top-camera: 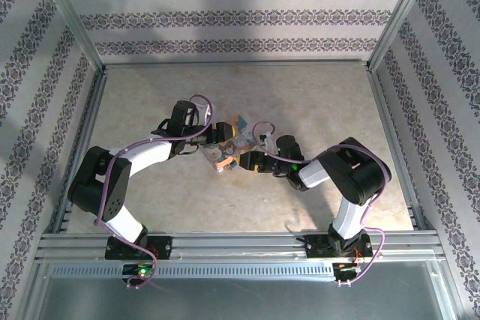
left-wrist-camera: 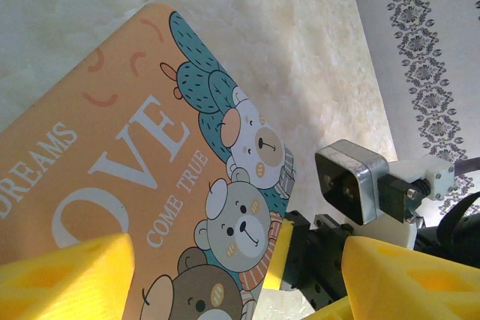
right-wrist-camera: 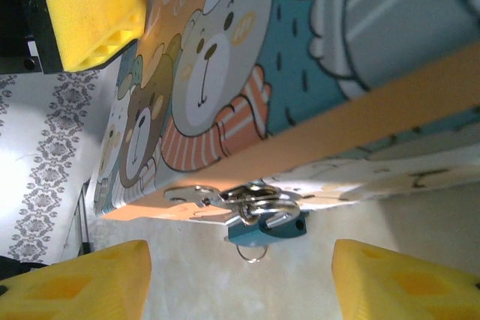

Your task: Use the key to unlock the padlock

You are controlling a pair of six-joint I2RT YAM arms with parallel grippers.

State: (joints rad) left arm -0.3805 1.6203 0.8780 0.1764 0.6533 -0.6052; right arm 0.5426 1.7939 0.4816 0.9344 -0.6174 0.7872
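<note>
While the cartoon-bear box point(right-wrist-camera: 315, 73) stays shut over the pale marbled worktop point(top-camera: 300, 103), its contents hidden, the padlock point(right-wrist-camera: 266, 224) hangs from the silvery hasp point(right-wrist-camera: 199, 196) on the box's orange edge. Its shackle is toward the box and its teal body points away, with a thin wire ring point(right-wrist-camera: 253, 254) beneath. The right hand point(right-wrist-camera: 244, 286) is spread wide, its yellow foam pads point(right-wrist-camera: 82, 282) flanking the padlock without touching it. The left hand point(left-wrist-camera: 240, 290) grips the box, one pad on its glossy printed lid.

patterned wallpaper walls point(top-camera: 225, 13), beige marbled tabletop point(top-camera: 315, 103)
</note>
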